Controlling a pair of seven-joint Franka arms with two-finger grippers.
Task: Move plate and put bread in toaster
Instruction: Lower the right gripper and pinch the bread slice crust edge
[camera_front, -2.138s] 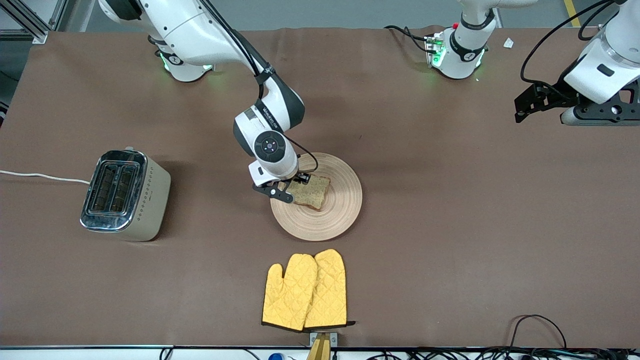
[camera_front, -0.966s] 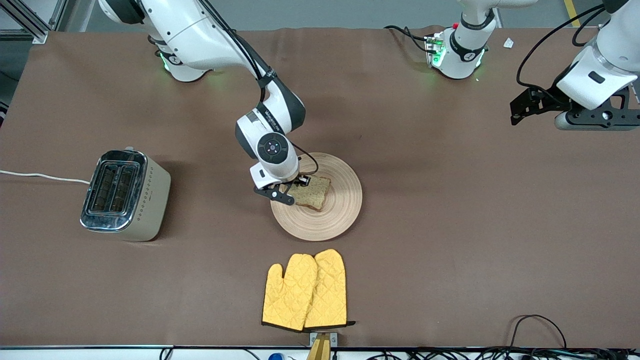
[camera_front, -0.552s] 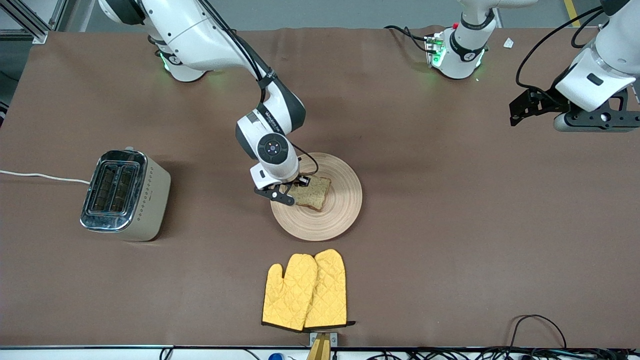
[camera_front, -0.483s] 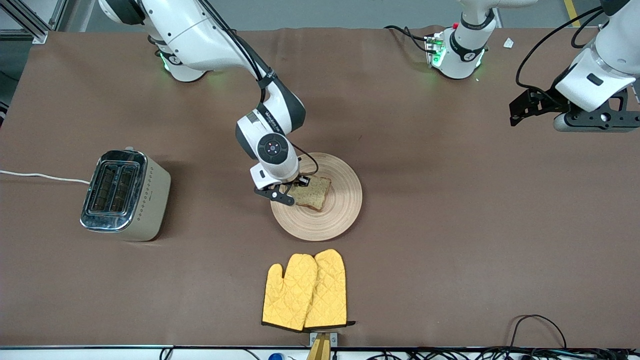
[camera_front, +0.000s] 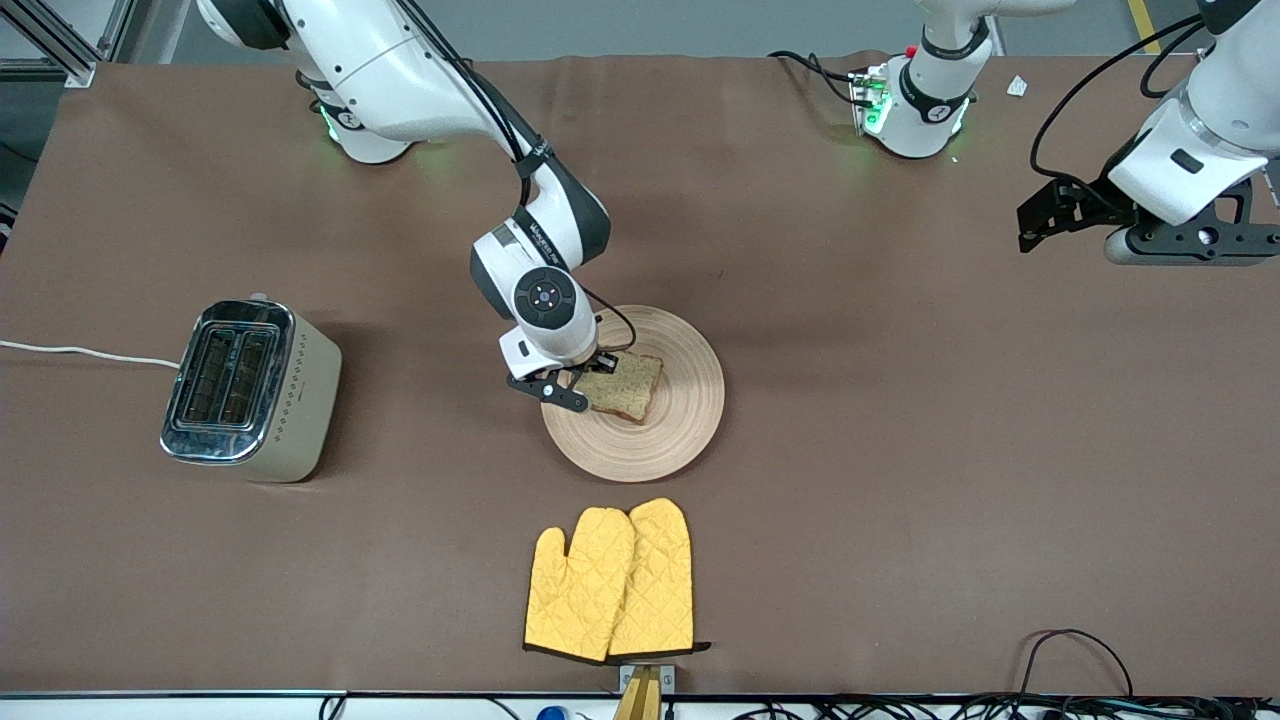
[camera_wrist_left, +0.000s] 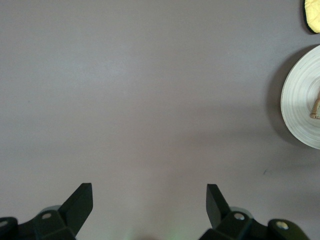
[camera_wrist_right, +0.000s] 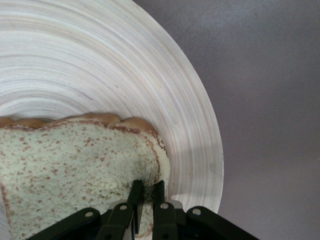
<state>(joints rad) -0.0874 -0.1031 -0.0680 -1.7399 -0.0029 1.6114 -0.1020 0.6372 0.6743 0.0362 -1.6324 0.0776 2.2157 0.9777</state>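
Now my right claw (camera_wrist_right: 145, 192) has narrowed its fingers onto the bread's (camera_front: 622, 386) crust edge on the plate (camera_front: 680, 420), so I judge lifting toward the toaster (camera_front: 250, 392) can begin, while my left claw (camera_wrist_left: 150, 200) waits wide open over bare desk (camera_front: 900, 450).

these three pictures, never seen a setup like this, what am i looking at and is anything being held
Two white robot arms work at a brown table. The wide picture looks down from across it; the other two come from cameras on each wrist. The right hand has pinched the edge of the bread lying on the wooden plate; the right wrist picture shows its fingers squeezing the crust. The left hand waits open over bare table. The toaster stands toward the right arm's end, and yellow oven mitts lie nearer the camera.
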